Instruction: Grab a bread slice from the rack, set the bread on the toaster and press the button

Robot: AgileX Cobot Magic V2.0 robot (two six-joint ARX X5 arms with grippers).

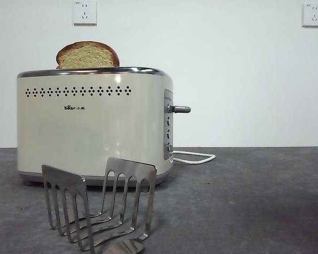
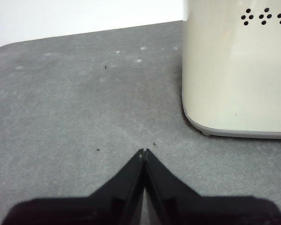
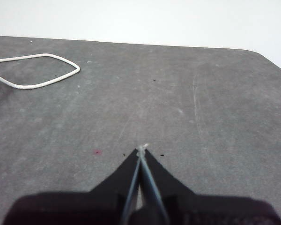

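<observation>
The slice of bread [image 1: 87, 55] stands upright in the top slot of the cream toaster [image 1: 93, 124], its rounded crust sticking out above the chrome rim. The steel rack [image 1: 98, 203] stands empty in front of the toaster. The grey lever button [image 1: 181, 109] sticks out of the toaster's grey end panel, high up. My left gripper [image 2: 144, 152] is shut and empty over the grey table beside the toaster's side wall [image 2: 234, 70]. My right gripper [image 3: 143, 148] is shut and empty over bare table. Neither gripper shows in the front view.
The toaster's white cord [image 1: 193, 157] loops on the table by the end panel and shows in the right wrist view [image 3: 35, 70]. Two wall sockets [image 1: 85, 11] sit on the white wall behind. The grey table [image 1: 254, 201] stretches to the right.
</observation>
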